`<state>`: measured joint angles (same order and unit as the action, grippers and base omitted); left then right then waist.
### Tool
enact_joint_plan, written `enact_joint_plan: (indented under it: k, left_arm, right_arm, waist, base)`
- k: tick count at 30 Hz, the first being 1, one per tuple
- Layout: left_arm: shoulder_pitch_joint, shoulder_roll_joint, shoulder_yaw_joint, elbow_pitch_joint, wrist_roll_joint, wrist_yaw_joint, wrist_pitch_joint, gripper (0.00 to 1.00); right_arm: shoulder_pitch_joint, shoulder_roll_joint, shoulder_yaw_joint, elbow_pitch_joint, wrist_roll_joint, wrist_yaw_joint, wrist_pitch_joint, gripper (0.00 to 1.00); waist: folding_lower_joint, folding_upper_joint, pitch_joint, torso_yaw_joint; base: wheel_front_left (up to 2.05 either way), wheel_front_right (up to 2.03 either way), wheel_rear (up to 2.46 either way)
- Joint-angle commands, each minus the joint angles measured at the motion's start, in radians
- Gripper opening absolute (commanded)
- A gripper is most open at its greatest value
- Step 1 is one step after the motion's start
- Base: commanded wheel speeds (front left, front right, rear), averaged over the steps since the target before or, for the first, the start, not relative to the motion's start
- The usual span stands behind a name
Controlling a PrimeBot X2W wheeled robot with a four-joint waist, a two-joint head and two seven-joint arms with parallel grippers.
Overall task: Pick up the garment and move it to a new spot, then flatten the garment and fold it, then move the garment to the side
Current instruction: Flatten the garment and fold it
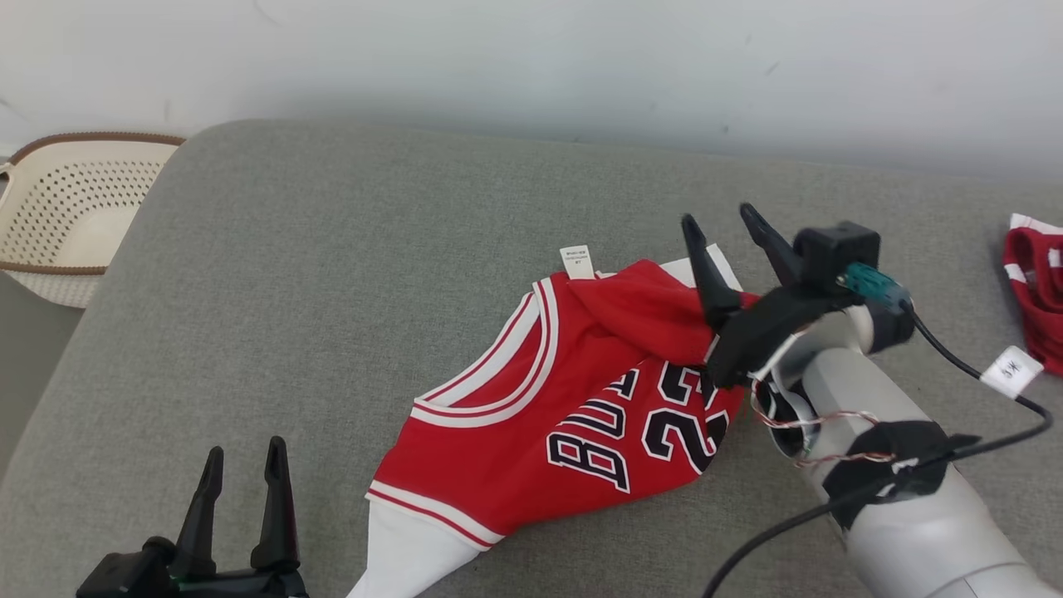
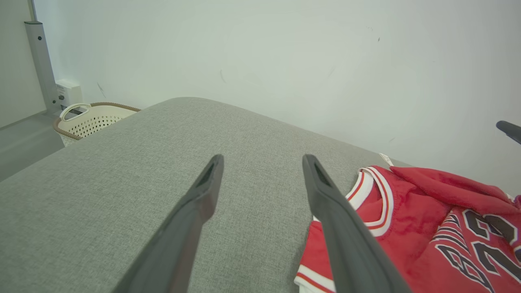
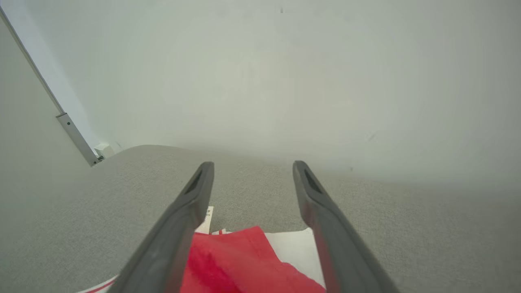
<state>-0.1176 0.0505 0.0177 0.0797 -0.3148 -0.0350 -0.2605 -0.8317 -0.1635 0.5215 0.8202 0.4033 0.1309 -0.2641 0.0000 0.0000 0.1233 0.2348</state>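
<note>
The garment (image 1: 573, 399) is a red basketball jersey with white trim and black lettering, lying crumpled on the grey cushion (image 1: 332, 274). My right gripper (image 1: 721, 219) hovers open over the jersey's far right corner, fingers pointing away, nothing between them. In the right wrist view the red cloth (image 3: 240, 264) lies below the spread fingers (image 3: 191, 211). My left gripper (image 1: 242, 453) stands open at the lower left, apart from the jersey. The left wrist view shows the jersey (image 2: 427, 228) to the right of its open fingers (image 2: 325, 203).
A cream perforated laundry basket (image 1: 66, 216) sits off the cushion's far left corner. Another red and white garment (image 1: 1034, 291) lies at the right edge. A black cable (image 1: 980, 374) with a white tag runs from the right wrist. A white wall stands behind.
</note>
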Motion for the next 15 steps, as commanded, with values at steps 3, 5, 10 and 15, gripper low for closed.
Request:
enact_joint_plan:
  k: [3, 5, 10, 15]
  left_arm:
    - [0.017, 0.000, 0.008, 0.000, 0.010, -0.005, -0.003, 1.00]
    - [0.023, 0.000, 0.014, -0.006, 0.012, -0.004, -0.003, 1.00]
    - [0.040, 0.000, 0.022, -0.022, 0.012, 0.007, -0.003, 1.00]
    - [0.048, 0.000, 0.020, -0.036, 0.011, 0.013, -0.003, 1.00]
  right_arm:
    - [0.037, -0.029, -0.002, -0.029, 0.013, 0.000, -0.002, 1.00]
    - [0.075, -0.049, 0.002, -0.044, 0.035, 0.000, -0.002, 1.00]
    - [0.129, -0.104, 0.030, -0.062, 0.096, 0.000, -0.002, 1.00]
    - [0.171, -0.138, 0.067, -0.081, 0.147, 0.000, 0.001, 1.00]
  waist:
    - [0.0000, 0.0000, -0.011, -0.011]
    - [0.0000, 0.0000, -0.014, -0.014]
    - [0.0000, 0.0000, -0.016, -0.020]
    - [0.0000, 0.0000, -0.012, -0.024]
  base:
    - [0.00, 0.00, 0.00]
    - [0.00, 0.00, 0.00]
    - [0.00, 0.00, 0.00]
    - [0.00, 0.00, 0.00]
